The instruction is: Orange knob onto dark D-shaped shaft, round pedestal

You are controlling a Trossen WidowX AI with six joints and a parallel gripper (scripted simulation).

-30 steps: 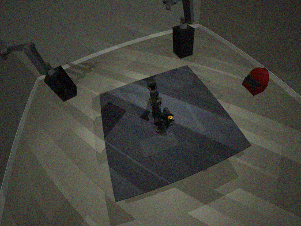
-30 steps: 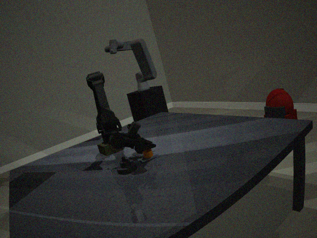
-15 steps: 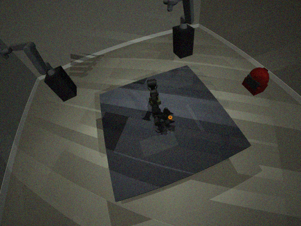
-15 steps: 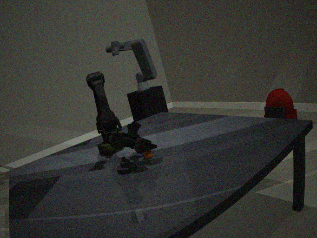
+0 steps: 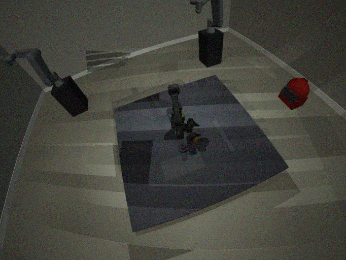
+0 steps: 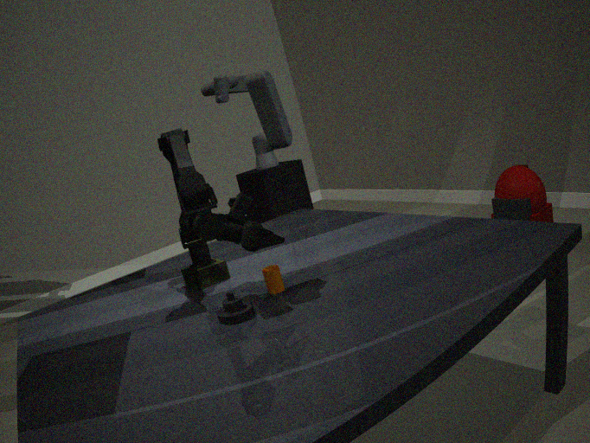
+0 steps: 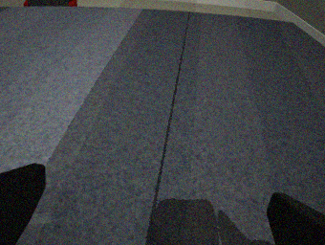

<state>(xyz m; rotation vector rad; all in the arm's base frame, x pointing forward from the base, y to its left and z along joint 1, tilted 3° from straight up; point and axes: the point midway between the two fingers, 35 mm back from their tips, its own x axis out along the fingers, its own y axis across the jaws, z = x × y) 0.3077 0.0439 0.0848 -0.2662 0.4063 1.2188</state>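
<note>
The orange knob is off the shaft, beside the round pedestal. It looks upright with a slight lean; whether its base rests flat on the table is hard to tell. In the top view a finger partly covers it, and it does not show in the wrist view. The dark round pedestal stands on the table with its short shaft bare. The shaft's flat side cannot be made out. My gripper is wide open and empty, above and behind the knob as the exterior camera sees it.
The dark table carries my arm's base block. Grey arms on black stands and a red rounded object are beyond the table.
</note>
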